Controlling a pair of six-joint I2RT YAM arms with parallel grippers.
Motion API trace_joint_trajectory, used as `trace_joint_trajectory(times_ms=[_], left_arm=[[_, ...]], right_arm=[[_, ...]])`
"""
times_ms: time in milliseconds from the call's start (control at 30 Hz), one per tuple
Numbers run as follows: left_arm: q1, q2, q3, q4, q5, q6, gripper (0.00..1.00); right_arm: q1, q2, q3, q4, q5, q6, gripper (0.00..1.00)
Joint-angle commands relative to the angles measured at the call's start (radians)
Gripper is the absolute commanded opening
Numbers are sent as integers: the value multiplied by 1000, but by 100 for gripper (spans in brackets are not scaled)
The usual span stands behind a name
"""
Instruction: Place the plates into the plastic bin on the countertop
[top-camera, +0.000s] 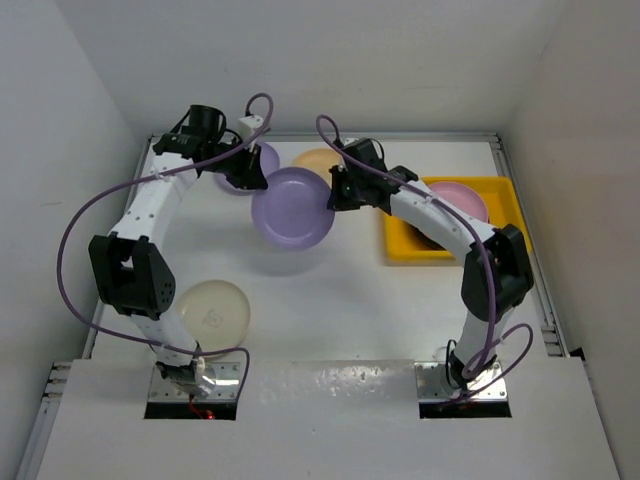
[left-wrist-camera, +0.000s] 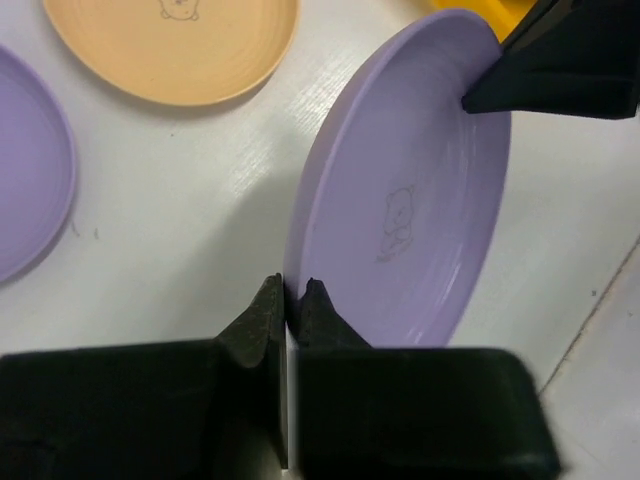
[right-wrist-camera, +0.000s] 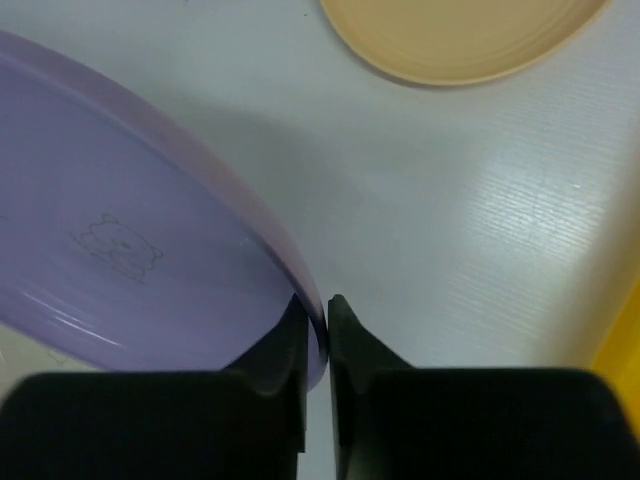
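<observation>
The left gripper (left-wrist-camera: 293, 292) and the right gripper (right-wrist-camera: 316, 303) each pinch one rim of the same lilac plate (top-camera: 292, 207). It hangs between them above the countertop (top-camera: 330, 300), left of the yellow bin (top-camera: 402, 254).

**A:** What are the arms made of?
**B:** The left arm (top-camera: 160, 200) and right arm (top-camera: 440, 215) both have white tubular links between chunky black joint housings.
**A:** Any cables?
**B:** A left purple cable (top-camera: 68, 225) hangs off one arm, and a right purple cable (top-camera: 491, 300) follows the other.
**A:** And the bases?
**B:** They are silvery metal. The left base (top-camera: 218, 378) has a bit of red wire (top-camera: 205, 412) by it, and the right base (top-camera: 440, 378) looks much the same.
**A:** What about the fingers?
**B:** The left gripper (left-wrist-camera: 292, 290) and right gripper (right-wrist-camera: 316, 305) have matte black wedge fingers that taper to blunt tips.
</observation>
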Motion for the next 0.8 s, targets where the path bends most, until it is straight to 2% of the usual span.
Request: trace_joint_trajectory(times_ms=[0,33,100,133,167,267,300,367,467,567,667,767], left_arm=[[-4,-25,7,1,50,-5,0],[-4,-25,7,1,23,-4,17],[-4,-25,7,-11,-65,14,59],[5,-25,7,-25,-97,34,84],[5,-25,7,-25,-156,43,100],[72,-34,-30,-25,-253,66,100],[89,-45,-41,-25,-270,75,100],[132,-45,-83,-25,-331,89,100],[167,-36,-166,-34,-408,129,100],[209,-23,-237,-35,-431,185,100],[240,-13,-317,-35,-474,235,99],[279,0,-387,-35,-511,270,97]], right_arm=[[-33,-26,-35,58,-14,69,0],[-52,-48,-46,46,15,87,0],[-107,-89,-97,32,25,103,0],[-153,-126,-114,12,27,108,0],[-182,-150,-134,1,45,115,0],[-422,-322,-314,-13,21,146,0],[-469,-342,-338,-22,7,169,0],[-668,-393,-400,-37,-34,175,0],[-837,-395,-436,-60,-56,164,0],[-929,-323,-404,-65,-97,135,0],[-965,-225,-326,-92,-137,97,0],[-969,-142,-252,-120,-166,92,7]])
